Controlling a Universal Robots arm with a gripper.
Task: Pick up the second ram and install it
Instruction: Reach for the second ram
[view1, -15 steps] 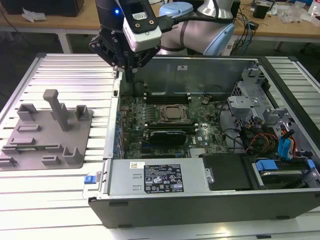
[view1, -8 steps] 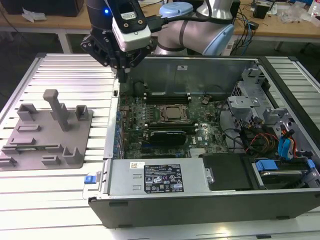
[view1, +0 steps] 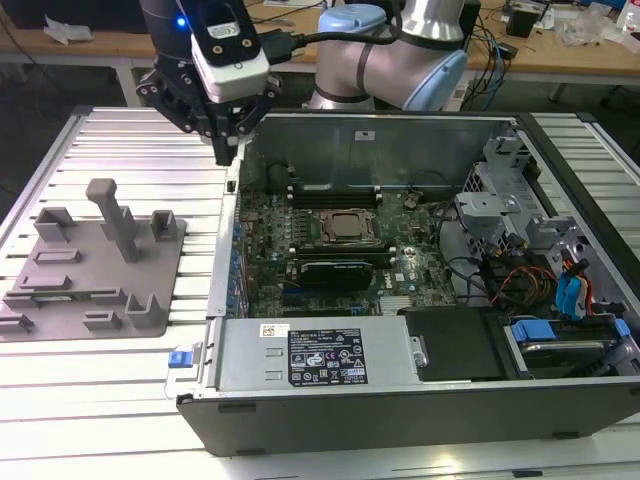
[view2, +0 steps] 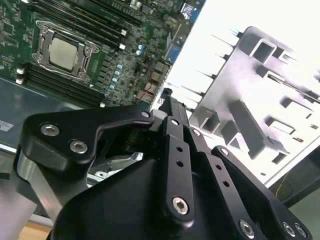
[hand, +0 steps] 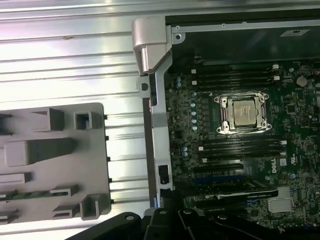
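The second ram (hand: 27, 194) shows in the first wrist view as a thin dark green strip lying in a slot of the grey fixture tray (hand: 55, 160). My gripper (view1: 224, 152) hangs above the left wall of the open computer case (view1: 225, 300), between the tray (view1: 100, 290) and the motherboard. Its fingers (view2: 167, 107) meet at the tips, shut, with nothing seen between them. The processor socket (view1: 346, 228) sits mid-board, with black memory slots (view1: 330, 190) beside it on both long sides.
A wide black card (view1: 335, 270) stands in front of the socket. Drive bays and cables (view1: 540, 270) fill the case at the exterior view's right. The tray has upright posts (view1: 115, 215). Ribbed metal table (view1: 130, 140) surrounds the case.
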